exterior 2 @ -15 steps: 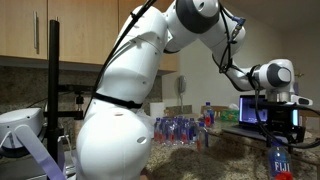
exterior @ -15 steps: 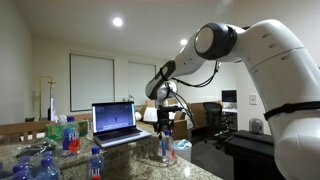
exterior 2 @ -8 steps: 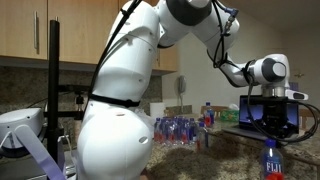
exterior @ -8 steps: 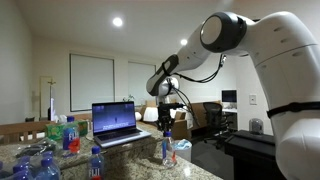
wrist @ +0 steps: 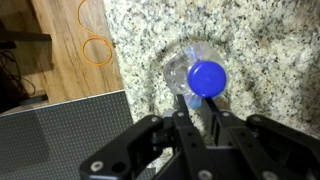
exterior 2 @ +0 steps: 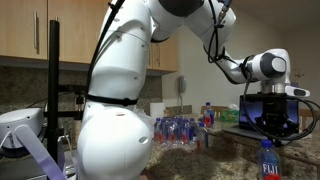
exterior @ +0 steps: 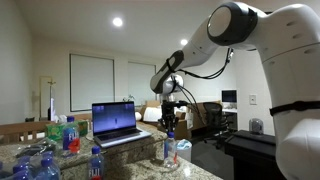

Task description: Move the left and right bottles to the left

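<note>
Largest in both exterior views, the white arm [exterior: 255,35] [exterior 2: 120,95], bulky at the base and arched over to a slim black wrist. Beneath it, a speckled granite counter [exterior: 135,165], also filling much of the wrist view. Toward the back of that counter, an open laptop [exterior: 116,120] with the screen lit blue. Past the stone edge in the wrist view, a strip of wooden surface [wrist: 65,70]. At the near end of the counter in an exterior view, a heap of clear colourless bottles [exterior: 35,165], with a green container [exterior: 72,137] close behind. In an exterior view, a row of labelled bottles [exterior 2: 180,130] lined up beyond the arm's body. Next down in size, the black gripper [wrist: 202,100], pointing straight down, fingers drawn in narrow and pinching the blue-capped bottle [wrist: 207,76] just under its cap. Upright, directly below the wrist, near one corner of the laptop; unclear whether resting on the stone or raised off it. Standing free, a second blue-capped bottle [exterior: 96,163], well apart from the gripper, in front of the laptop and near the heap. Smallest, a single orange-yellow band lying on the wood.
</note>
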